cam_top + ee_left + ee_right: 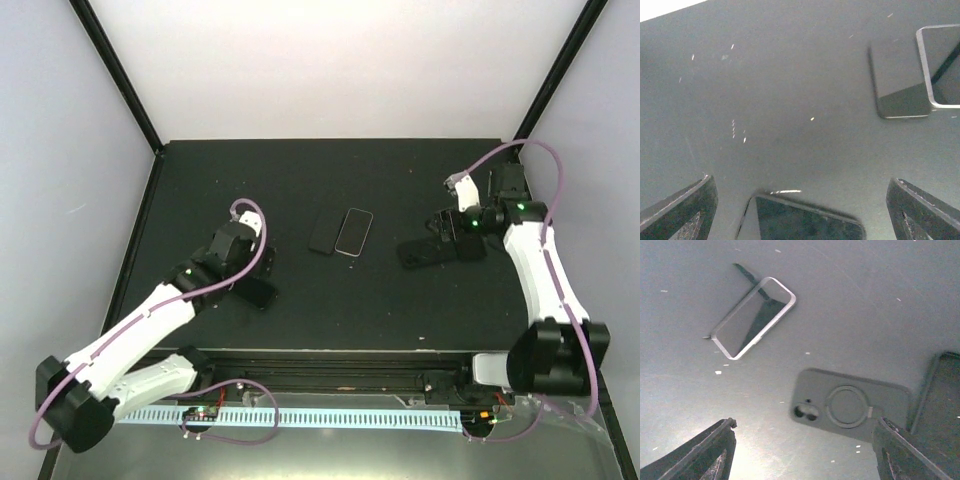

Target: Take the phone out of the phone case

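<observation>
A grey phone case (850,405) lies back up, with a round ring and a camera cutout; I cannot tell if a phone is inside. In the top view it (418,252) lies at the right of the mat. My right gripper (805,422) is part open high above the mat and holds nothing; it shows in the top view (442,238). My left gripper (801,181) is open over a dark phone-like slab (805,220) that lies flat between its fingers; it shows in the top view (258,272).
A silver-edged phone (353,232) and a dark slab (322,232) lie side by side mid-mat; both show in the left wrist view, the phone (942,65) and the slab (900,85). Another dark flat object (940,400) lies right of the case.
</observation>
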